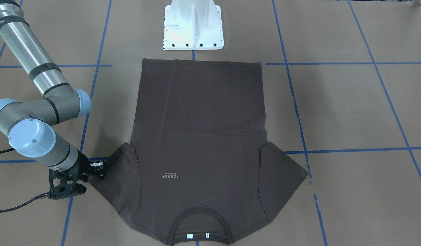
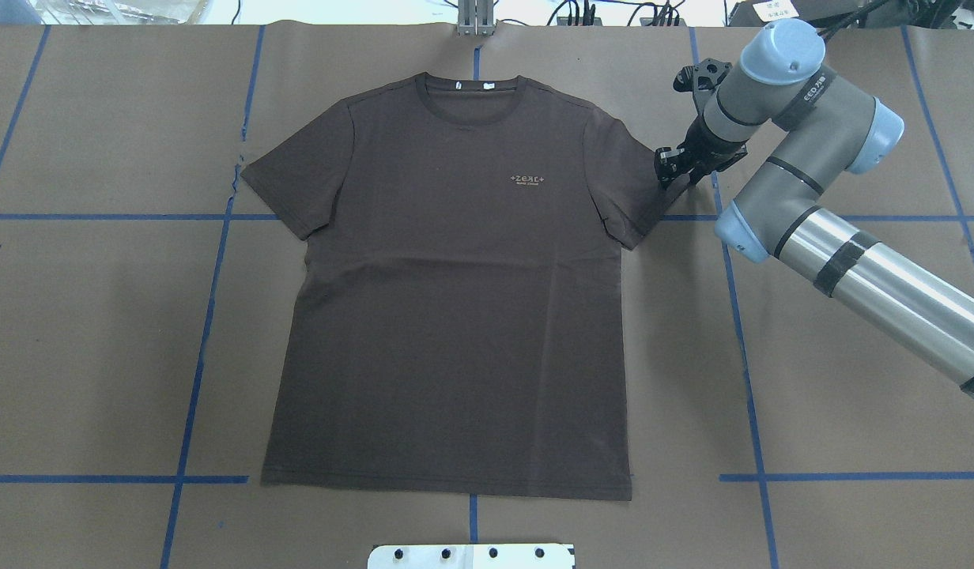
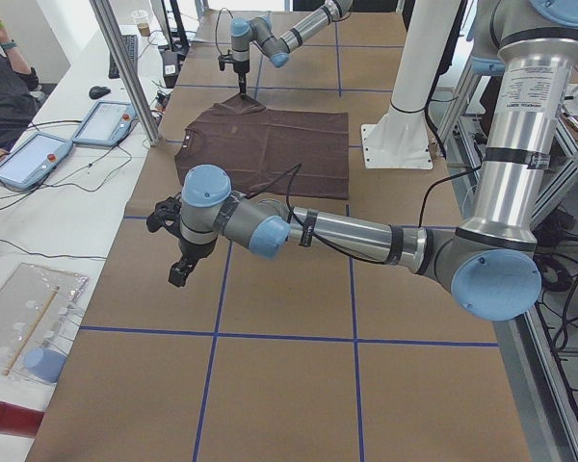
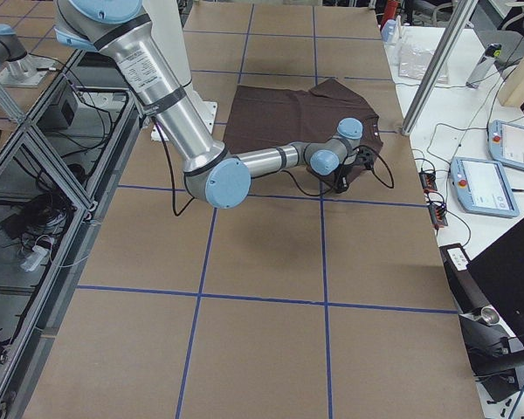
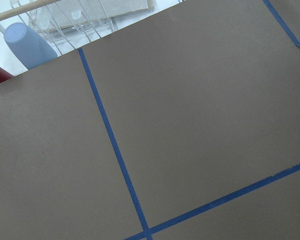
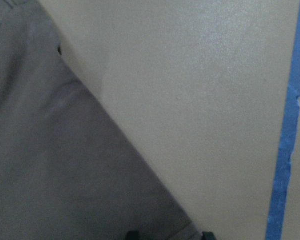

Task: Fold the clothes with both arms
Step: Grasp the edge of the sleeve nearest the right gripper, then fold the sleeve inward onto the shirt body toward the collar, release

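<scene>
Brown T-shirt (image 2: 455,300) flat, wide bench (image 2: 851,490) margins around. Right end effector (image 2: 670,170) at sleeve hem (image 6: 110,155); wrist view shows fingertips (image 6: 133,234) spread. Left end effector (image 3: 178,274): side view only, grip unclear.

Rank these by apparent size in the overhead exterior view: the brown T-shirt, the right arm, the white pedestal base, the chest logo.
1. dark brown short-sleeved T-shirt
2. grey metallic right arm, nearer the camera and cut off by the frame
3. white metal pedestal base, only a strip in view
4. small pale chest logo
</scene>
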{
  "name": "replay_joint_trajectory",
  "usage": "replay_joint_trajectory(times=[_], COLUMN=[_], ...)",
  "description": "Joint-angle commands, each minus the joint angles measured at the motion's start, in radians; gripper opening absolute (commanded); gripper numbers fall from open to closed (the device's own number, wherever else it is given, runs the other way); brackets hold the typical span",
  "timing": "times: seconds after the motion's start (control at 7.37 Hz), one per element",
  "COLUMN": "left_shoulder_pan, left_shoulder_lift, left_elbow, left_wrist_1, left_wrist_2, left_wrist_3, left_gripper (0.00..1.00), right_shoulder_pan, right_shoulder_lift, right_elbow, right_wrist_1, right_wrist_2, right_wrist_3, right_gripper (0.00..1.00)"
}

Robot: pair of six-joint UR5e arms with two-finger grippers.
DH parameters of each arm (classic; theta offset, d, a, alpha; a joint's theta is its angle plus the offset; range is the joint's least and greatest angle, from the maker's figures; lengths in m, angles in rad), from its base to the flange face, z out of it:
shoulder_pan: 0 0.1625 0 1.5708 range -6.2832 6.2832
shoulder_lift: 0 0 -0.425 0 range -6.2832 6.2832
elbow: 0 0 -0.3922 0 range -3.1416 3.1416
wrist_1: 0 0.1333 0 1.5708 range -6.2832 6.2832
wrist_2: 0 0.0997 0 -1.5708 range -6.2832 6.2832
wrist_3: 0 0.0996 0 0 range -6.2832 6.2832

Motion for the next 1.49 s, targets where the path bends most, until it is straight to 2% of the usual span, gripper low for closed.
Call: replay_joint_trajectory(times=[0.0, 0.54, 0.68, 0.81, 1.09, 1.22, 1.36], left_shoulder_pan=[0.0, 0.0, 0.0, 0.0, 0.0, 0.0, 0.0], left_shoulder_lift=[-0.006, -0.012, -0.012, -0.013, -0.026, -0.027, -0.03], left_elbow=[0.002, 0.004, 0.004, 0.004, 0.004, 0.004, 0.004], left_wrist_1=[0.002, 0.003, 0.005, 0.005, 0.009, 0.009, 0.009], left_wrist_2=[0.001, 0.001, 0.001, 0.001, 0.003, 0.003, 0.003], left_wrist_3=[-0.003, -0.004, -0.004, -0.004, -0.006, -0.006, -0.007], left_gripper=[1.0, 1.0, 1.0, 1.0, 1.0, 1.0, 1.0], right_shoulder_pan=[0.006, 0.0, -0.014, -0.07, -0.155, -0.175, -0.177], right_shoulder_lift=[0.014, 0.088, 0.128, 0.181, 0.225, 0.257, 0.286], right_elbow=[0.001, 0.06, 0.06, 0.051, 0.037, -0.003, -0.04], right_wrist_1=[0.0, -0.003, 0.001, -0.002, 0.005, 0.006, 0.006], right_wrist_2=[0.0, -0.003, -0.059, -0.177, -0.334, -0.378, -0.386], right_wrist_3=[0.001, 0.004, 0.015, 0.027, 0.059, 0.059, 0.059], right_gripper=[0.0, 0.0, 0.0, 0.0, 0.0, 0.0, 0.0])
